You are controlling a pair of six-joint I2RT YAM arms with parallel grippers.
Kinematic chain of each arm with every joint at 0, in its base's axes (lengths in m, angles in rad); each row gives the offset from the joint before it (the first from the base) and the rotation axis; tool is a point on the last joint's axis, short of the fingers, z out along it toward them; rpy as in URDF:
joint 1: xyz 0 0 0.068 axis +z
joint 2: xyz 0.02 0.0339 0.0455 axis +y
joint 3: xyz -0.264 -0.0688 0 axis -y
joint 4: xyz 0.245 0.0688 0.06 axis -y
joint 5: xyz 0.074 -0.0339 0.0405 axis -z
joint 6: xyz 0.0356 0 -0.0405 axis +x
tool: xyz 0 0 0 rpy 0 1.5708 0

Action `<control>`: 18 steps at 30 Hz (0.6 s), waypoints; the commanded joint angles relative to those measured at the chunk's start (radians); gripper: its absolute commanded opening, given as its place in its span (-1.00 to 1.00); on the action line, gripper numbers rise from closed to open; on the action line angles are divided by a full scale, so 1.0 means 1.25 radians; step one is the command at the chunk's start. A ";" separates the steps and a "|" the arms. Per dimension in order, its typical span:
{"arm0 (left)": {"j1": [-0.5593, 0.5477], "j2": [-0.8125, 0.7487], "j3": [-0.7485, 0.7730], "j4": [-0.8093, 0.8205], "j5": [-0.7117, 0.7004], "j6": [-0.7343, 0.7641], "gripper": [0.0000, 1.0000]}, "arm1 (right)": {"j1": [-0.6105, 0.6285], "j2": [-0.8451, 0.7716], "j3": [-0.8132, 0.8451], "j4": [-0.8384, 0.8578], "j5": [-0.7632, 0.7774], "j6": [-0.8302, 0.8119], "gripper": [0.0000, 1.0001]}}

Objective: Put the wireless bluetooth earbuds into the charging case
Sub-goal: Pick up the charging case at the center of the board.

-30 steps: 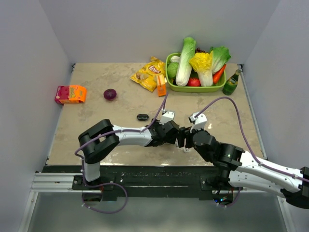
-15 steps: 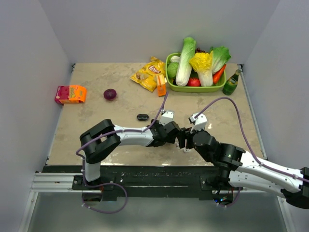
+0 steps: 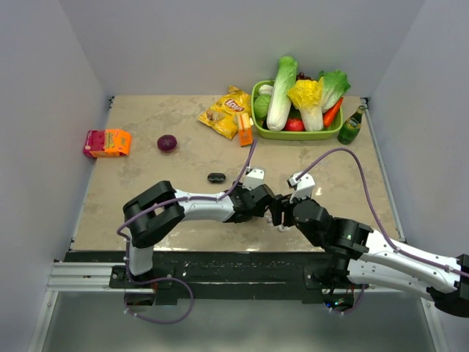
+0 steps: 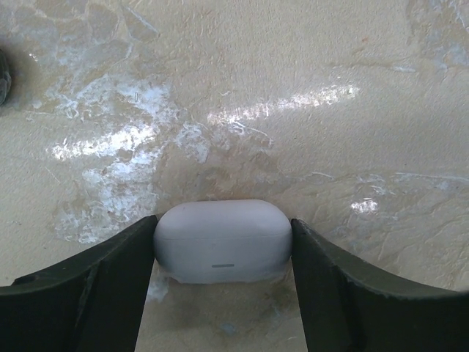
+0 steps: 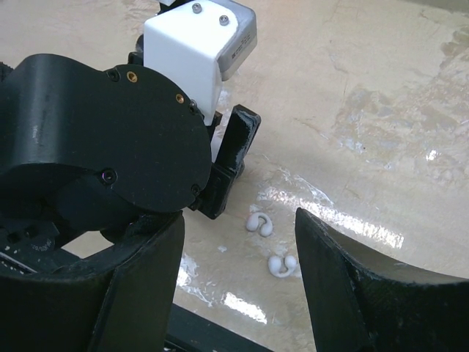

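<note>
Clamps a matte white pill-shaped charging case (image 4: 223, 240) in the left pincer (image 4: 223, 229), smooth dark curved fingers (image 4: 102, 275) pressed against both rounded ends. Sets that case, closed and with a thin slit on its front face, on the glossy beige marbled worktop (image 4: 293, 88). Holds the right pincer (image 5: 238, 220) spread wide and gripping nothing, well above the worktop. Frames between its broad black fingers (image 5: 344, 286) two small glossy white curled earbuds (image 5: 259, 224), loose on the surface, just beside each other and outside the case. Crowds the left of that view with the left arm's round black wrist housing (image 5: 102, 147) and white camera bracket (image 5: 198, 44), close to the earbuds. Places a small black pill-shaped case (image 3: 215, 177) beyond the left arm, well apart. Lines the far side with a round dark purple onion (image 3: 167, 143), a crinkled yellow crisp bag (image 3: 223, 114), an orange and pink carton (image 3: 107, 142), a green glass bottle (image 3: 351, 126) and a green plastic basket (image 3: 264, 132) heaped with leafy vegetables.
</note>
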 commanded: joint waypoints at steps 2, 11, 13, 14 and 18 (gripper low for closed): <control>-0.034 0.017 -0.019 -0.002 0.026 -0.011 0.07 | -0.001 -0.012 0.009 0.071 0.016 0.021 0.32; -0.034 -0.233 -0.199 0.233 -0.056 0.107 -0.61 | -0.001 0.005 0.082 0.073 0.042 0.016 0.35; -0.033 -0.296 -0.253 0.376 -0.026 0.169 -0.74 | -0.001 0.013 0.103 0.077 0.042 0.001 0.45; -0.033 -0.358 -0.311 0.429 -0.012 0.228 -0.90 | -0.001 0.022 0.125 0.079 0.040 -0.004 0.48; -0.033 -0.490 -0.447 0.694 0.059 0.335 -1.00 | -0.001 0.055 0.186 0.075 -0.025 -0.027 0.56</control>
